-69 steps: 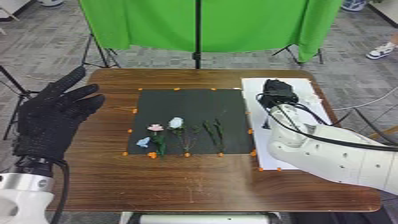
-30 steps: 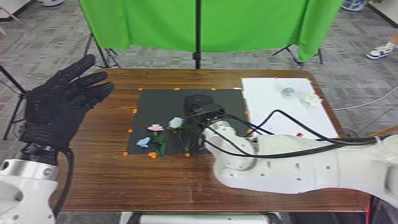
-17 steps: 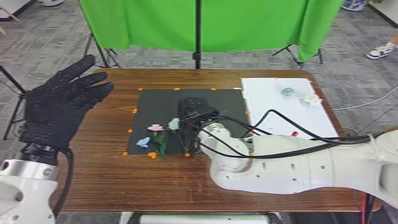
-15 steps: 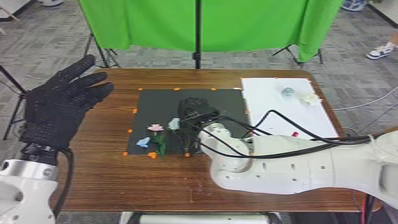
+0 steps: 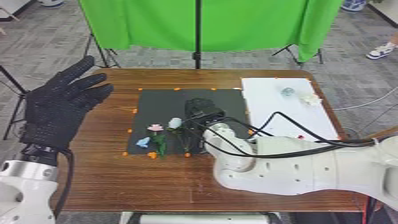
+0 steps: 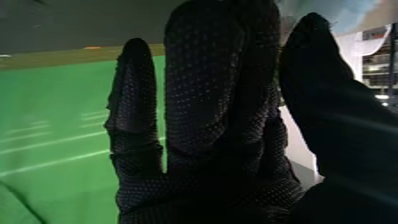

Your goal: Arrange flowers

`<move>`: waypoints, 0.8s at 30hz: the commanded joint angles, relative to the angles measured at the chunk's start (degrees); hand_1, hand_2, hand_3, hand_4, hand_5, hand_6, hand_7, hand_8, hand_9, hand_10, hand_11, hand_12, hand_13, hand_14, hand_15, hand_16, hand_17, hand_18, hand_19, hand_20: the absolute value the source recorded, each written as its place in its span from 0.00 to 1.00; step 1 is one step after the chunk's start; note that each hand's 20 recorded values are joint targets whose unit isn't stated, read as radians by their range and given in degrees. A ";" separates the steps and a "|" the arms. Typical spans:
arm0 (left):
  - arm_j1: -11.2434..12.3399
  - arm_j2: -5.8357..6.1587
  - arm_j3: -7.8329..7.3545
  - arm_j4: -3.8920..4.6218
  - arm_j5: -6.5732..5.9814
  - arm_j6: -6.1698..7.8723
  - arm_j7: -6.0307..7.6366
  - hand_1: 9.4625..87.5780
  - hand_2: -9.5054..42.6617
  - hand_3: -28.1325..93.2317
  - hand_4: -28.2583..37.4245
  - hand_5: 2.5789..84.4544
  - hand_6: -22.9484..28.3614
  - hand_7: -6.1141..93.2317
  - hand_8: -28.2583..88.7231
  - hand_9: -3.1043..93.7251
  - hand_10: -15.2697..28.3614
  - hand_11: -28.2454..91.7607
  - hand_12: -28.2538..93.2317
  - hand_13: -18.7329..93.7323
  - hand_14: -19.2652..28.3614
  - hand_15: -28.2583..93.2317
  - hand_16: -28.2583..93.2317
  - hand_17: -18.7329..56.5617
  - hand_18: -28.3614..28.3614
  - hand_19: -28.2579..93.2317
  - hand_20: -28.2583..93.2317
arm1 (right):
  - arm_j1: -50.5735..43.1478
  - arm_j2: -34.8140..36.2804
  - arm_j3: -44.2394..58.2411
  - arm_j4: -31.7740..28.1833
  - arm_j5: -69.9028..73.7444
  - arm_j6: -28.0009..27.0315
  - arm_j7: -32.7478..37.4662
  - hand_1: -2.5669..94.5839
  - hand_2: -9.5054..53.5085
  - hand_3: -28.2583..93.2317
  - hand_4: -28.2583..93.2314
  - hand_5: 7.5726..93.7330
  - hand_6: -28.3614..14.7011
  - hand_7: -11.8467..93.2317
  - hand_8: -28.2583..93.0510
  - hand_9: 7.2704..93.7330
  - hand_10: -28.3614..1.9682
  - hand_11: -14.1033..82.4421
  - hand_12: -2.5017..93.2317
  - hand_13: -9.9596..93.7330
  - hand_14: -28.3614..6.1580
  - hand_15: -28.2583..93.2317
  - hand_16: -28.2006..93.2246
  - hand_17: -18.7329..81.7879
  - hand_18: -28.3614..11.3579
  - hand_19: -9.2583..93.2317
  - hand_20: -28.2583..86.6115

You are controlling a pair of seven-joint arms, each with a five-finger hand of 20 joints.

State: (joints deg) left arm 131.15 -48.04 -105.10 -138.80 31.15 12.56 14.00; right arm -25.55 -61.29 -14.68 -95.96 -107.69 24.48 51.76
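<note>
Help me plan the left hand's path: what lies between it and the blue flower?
In the head view, no object lies between the left hand and the blue flower: just bare brown table, then the orange-marked edge of the black mat.

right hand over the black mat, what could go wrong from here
The right hand is close to the white flower and might knock it out of place. The pink flower and blue flower lie near each other, so picking up one could drag the other.
</note>
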 commanded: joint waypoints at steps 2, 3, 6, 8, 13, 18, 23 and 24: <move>0.59 -0.97 0.24 0.23 -0.04 0.15 -1.24 0.17 0.36 0.86 0.05 0.39 0.64 0.22 0.16 0.38 0.90 0.45 0.35 0.40 1.00 0.68 0.16 0.16 0.97 0.68 0.53 | 0.20 1.50 0.72 -0.76 -0.61 -0.14 0.73 0.47 0.00 0.82 0.00 0.73 0.71 0.29 0.19 0.97 0.71 0.43 0.21 0.94 0.73 0.67 0.41 0.56 0.27 0.93 0.30; 0.84 -0.94 0.15 0.11 -0.03 0.20 -1.32 0.17 0.36 0.86 0.05 0.39 0.64 0.22 0.16 0.38 0.90 0.45 0.35 0.40 1.00 0.68 0.16 0.16 0.97 0.68 0.53 | 0.31 1.82 0.85 -1.11 -0.64 -0.30 0.55 0.47 0.00 0.83 0.00 0.73 0.71 0.29 0.19 0.97 0.71 0.43 0.21 0.94 0.73 0.67 0.41 0.56 0.27 0.93 0.30; 1.77 -1.44 -0.32 -0.29 -0.07 0.58 -1.65 0.17 0.36 0.86 0.05 0.39 0.63 0.22 0.16 0.38 0.90 0.45 0.35 0.40 1.00 0.68 0.16 0.16 0.97 0.68 0.53 | 0.15 2.96 1.87 -2.52 -0.87 0.14 0.24 0.47 0.00 0.83 0.00 0.73 0.71 0.28 0.19 0.97 0.71 0.43 0.21 0.94 0.73 0.67 0.41 0.56 0.26 0.93 0.30; 1.90 -1.45 -0.23 -0.34 -0.14 1.06 -1.36 0.17 0.36 0.86 0.05 0.39 0.63 0.22 0.16 0.38 0.90 0.46 0.35 0.40 1.00 0.68 0.16 0.16 0.97 0.68 0.53 | 0.29 3.66 2.72 -3.38 -0.53 0.49 -0.06 0.47 0.00 0.83 0.00 0.73 0.71 0.28 0.19 0.97 0.71 0.43 0.21 0.94 0.73 0.67 0.41 0.56 0.26 0.93 0.30; 2.83 -1.60 -0.58 -0.81 -0.18 1.75 -1.22 0.17 0.36 0.87 0.05 0.39 0.63 0.22 0.16 0.38 0.89 0.46 0.35 0.40 1.00 0.69 0.15 0.16 0.97 0.68 0.53 | 1.04 4.91 3.86 -4.77 -1.13 0.03 -0.50 0.46 0.00 0.84 0.00 0.73 0.70 0.28 0.18 0.97 0.69 0.43 0.21 0.93 0.72 0.67 0.41 0.55 0.25 0.93 0.30; 4.64 -1.07 -1.06 -1.31 -0.71 2.55 0.14 0.16 0.36 0.86 0.05 0.38 0.62 0.22 0.16 0.38 0.88 0.46 0.35 0.40 1.00 0.70 0.15 0.17 0.97 0.69 0.53 | 1.48 6.48 4.75 -6.26 -0.42 0.85 -0.50 0.46 0.00 0.84 0.00 0.73 0.70 0.27 0.18 0.97 0.69 0.43 0.21 0.93 0.71 0.68 0.41 0.55 0.25 0.93 0.30; 6.47 -0.57 -1.39 -1.71 -1.23 3.53 2.03 0.16 0.36 0.86 0.05 0.38 0.62 0.22 0.16 0.38 0.88 0.46 0.34 0.40 1.00 0.70 0.15 0.17 0.97 0.69 0.53 | 2.42 10.85 7.24 -8.36 0.52 2.06 -0.34 0.46 0.00 0.84 0.00 0.73 0.69 0.27 0.18 0.97 0.67 0.43 0.21 0.92 0.69 0.68 0.41 0.55 0.24 0.93 0.30; 6.71 -0.50 -1.61 -1.82 -1.36 3.74 1.98 0.16 0.35 0.86 0.05 0.38 0.62 0.22 0.16 0.38 0.88 0.47 0.34 0.40 1.00 0.71 0.15 0.17 0.97 0.69 0.53 | 1.62 12.33 9.20 -8.94 0.73 1.01 -0.34 0.45 0.00 0.84 0.00 0.72 0.69 0.27 0.17 0.96 0.66 0.43 0.21 0.92 0.69 0.68 0.40 0.55 0.24 0.93 0.30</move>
State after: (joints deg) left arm 134.95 -49.03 -106.10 -140.04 30.81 14.58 14.35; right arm -24.93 -55.20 -10.53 -102.05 -107.57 24.93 51.47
